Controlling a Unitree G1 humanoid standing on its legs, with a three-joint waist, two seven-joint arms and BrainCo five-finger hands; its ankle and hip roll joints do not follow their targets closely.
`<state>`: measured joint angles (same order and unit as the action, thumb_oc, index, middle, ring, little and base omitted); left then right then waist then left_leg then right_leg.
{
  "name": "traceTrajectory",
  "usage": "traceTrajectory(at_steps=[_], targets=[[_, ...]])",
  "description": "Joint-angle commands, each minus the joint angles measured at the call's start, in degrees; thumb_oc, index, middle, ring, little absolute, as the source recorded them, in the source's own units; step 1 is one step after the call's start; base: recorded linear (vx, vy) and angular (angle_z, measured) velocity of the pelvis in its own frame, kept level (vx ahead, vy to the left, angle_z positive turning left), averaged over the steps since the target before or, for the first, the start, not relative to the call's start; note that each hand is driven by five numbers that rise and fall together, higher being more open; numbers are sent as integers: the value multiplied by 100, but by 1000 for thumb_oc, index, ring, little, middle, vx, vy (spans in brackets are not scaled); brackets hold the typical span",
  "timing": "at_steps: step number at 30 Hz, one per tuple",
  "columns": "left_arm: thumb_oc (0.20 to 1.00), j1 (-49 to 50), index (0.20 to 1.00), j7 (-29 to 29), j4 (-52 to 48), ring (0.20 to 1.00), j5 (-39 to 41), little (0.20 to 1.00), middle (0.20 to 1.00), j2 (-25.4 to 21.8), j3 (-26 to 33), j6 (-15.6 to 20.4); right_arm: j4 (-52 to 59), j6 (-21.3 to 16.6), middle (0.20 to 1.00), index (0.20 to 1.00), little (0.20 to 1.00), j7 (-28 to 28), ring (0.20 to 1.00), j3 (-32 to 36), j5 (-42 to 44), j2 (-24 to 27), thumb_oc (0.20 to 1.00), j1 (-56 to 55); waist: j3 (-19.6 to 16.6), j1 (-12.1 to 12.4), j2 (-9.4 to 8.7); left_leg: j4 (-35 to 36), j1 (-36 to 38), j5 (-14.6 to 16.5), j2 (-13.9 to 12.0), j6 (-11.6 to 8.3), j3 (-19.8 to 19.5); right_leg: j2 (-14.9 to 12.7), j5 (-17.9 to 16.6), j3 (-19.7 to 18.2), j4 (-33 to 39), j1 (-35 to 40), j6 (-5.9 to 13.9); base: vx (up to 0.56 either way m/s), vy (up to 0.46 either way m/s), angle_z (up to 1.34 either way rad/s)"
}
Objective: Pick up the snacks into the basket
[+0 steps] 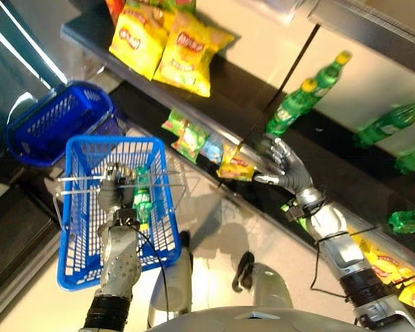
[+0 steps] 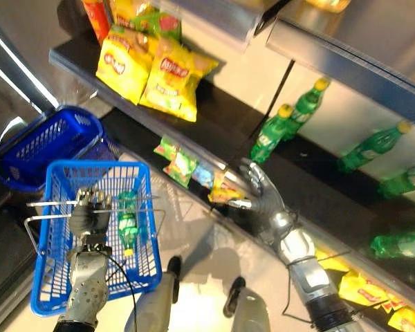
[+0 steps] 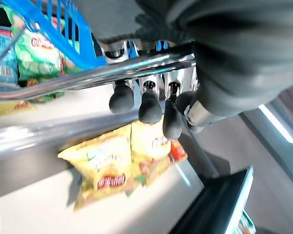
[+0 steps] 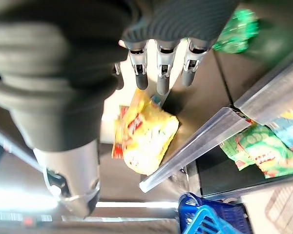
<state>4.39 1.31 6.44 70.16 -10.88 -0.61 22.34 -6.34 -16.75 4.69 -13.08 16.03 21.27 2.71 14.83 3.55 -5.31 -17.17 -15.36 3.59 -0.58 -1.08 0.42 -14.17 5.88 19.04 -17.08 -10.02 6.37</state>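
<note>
A bright blue wire basket point(image 1: 79, 228) hangs at the lower left, with a green bottle point(image 1: 142, 197) lying inside it. My left hand point(image 1: 113, 183) is shut on the basket's metal handle point(image 3: 88, 78), fingers point(image 3: 149, 105) curled round the bar. A small yellow snack bag point(image 1: 236, 166) lies on the dark lower shelf. My right hand point(image 1: 285, 166) is open just to the right of that bag. In the right wrist view its straight fingers point(image 4: 158, 73) point toward the large yellow chip bags without holding them.
A second, darker blue basket point(image 1: 52, 121) sits at the far left. Large yellow chip bags point(image 1: 169, 45) lie on the upper shelf, and green snack bags point(image 1: 187, 135) left of the yellow one. Green bottles point(image 1: 297, 100) stand behind my right hand. More yellow bags point(image 1: 394, 266) lie at the lower right.
</note>
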Motion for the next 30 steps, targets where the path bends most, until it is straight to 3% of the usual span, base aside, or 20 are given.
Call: traceTrajectory(at_steps=[1,4,8,9,10,11,13,16,17,19,21,22,23,24,26,27,28,30], targets=[[200,-70,200,-419,-467,200,-793,200,200,-6,174,413,-144,-171,1000,1000,1000,270,1000,-114,532,130,1000,89,-538,-59,201,841,431,-245,347,135,5,-15,-933,-143,598,152,362,90,127,-39],[200,38,200,-434,-9,200,-886,200,200,241,351,411,-275,-98,1000,1000,1000,383,1000,-197,416,45,1000,-93,-769,-104,281,1655,944,-480,513,205,128,-97,-1286,-346,970,309,486,69,187,-47],[200,-14,200,-375,299,200,-1018,200,200,266,473,417,-437,-63,1000,1000,1000,413,1000,-274,372,-81,1000,-87,-776,-89,379,2028,1197,-672,437,278,288,-21,-1103,-449,415,103,428,33,103,-57],[200,-77,200,-354,552,200,-1038,200,200,256,517,429,-378,-66,1000,1000,1000,517,1000,-341,383,-111,1000,-209,-752,-237,375,2155,1293,-793,388,256,240,655,-636,-863,92,75,256,7,-10,-37],[200,-79,200,-355,554,200,-1037,200,200,256,517,429,-377,-65,1000,1000,1000,517,1000,-341,383,-110,1000,-208,-763,-230,380,2157,1279,-801,380,254,246,666,-656,-866,111,65,251,48,-52,-21],[200,-146,200,-329,674,200,-1071,200,200,239,523,446,-458,-95,1000,1000,1000,542,1000,-370,446,-119,1000,-299,-822,-290,332,2169,1266,-857,417,246,197,1231,-451,-1225,357,134,98,57,-68,15],[200,-143,200,-318,721,200,-1161,200,200,244,522,446,-444,-128,1000,1000,1000,491,1000,-380,358,-142,1000,-427,-908,-351,283,2139,1239,-831,481,246,166,1527,-455,-1524,746,233,-88,65,-73,33],[200,-92,200,-364,688,200,-1193,200,200,319,550,412,-464,-124,1000,1000,1000,490,1000,-355,312,-179,1000,-546,-971,-337,264,2110,1315,-788,593,231,98,1485,-519,-1502,1061,448,-100,72,-39,40],[200,-62,200,-342,713,200,-1204,200,200,365,565,390,-486,-117,1000,1000,1000,487,1000,-376,253,-186,1000,-550,-985,-340,256,1978,1279,-726,591,204,98,1531,-537,-1525,1156,571,-124,50,-64,7],[200,-121,200,-353,698,200,-1122,200,200,462,545,387,-464,-102,1000,1000,1000,519,1000,-438,249,-124,1000,-506,-858,-299,207,1305,1141,-542,556,88,99,1363,-627,-1402,1344,776,-138,27,-63,27],[200,-119,200,-347,692,200,-1089,200,200,493,544,377,-441,-83,1000,1000,1000,524,1000,-476,205,-88,1000,-485,-831,-269,202,1191,1073,-503,543,49,49,1327,-619,-1398,1370,810,-136,14,13,31],[200,-88,200,-361,661,200,-1045,200,200,531,530,363,-417,-76,1000,1000,1000,537,1000,-511,162,-49,1000,-475,-826,-262,188,1195,1014,-518,444,23,48,1281,-619,-1403,1409,863,-128,61,105,16],[200,-55,200,-321,631,200,-1042,200,200,564,510,353,-345,-48,1000,1000,1000,541,1000,-537,123,-23,1000,-454,-867,-262,139,1344,889,-666,80,-78,92,1147,-619,-1416,1475,901,-65,82,137,2],[200,-58,200,-283,622,200,-1058,200,200,564,507,368,-320,-40,1000,1000,1000,510,1000,-548,83,-17,1000,-438,-897,-264,128,1429,841,-756,-82,-124,92,1099,-599,-1445,1485,904,-41,90,172,-8],[200,-139,200,-162,650,200,-1087,200,200,530,484,431,-287,-61,1000,1000,1000,377,1000,-572,71,-24,1000,-430,-916,-306,113,1738,686,-1098,-693,-294,203,972,-489,-1429,1403,860,3,65,152,-19],[200,-141,200,-161,653,200,-1088,200,200,529,485,432,-287,-61,1000,1000,1000,376,1000,-574,71,-25,1000,-430,-907,-309,110,1766,713,-1107,-692,-301,202,971,-465,-1426,1380,865,0,93,202,-8],[200,-271,200,-74,771,200,-1103,200,200,500,415,465,-243,-117,1000,1000,1000,208,1000,-578,11,4,1000,-443,-861,-362,186,2072,732,-1461,-1218,-452,361,915,-336,-1363,1311,886,-4,110,210,7],[200,-315,200,-26,831,200,-1140,200,200,505,367,465,-272,-133,1000,1000,1000,147,1000,-589,-16,23,1000,-422,-846,-372,342,2217,776,-1631,-1429,-618,286,875,-300,-1324,1339,986,64,112,247,15]])
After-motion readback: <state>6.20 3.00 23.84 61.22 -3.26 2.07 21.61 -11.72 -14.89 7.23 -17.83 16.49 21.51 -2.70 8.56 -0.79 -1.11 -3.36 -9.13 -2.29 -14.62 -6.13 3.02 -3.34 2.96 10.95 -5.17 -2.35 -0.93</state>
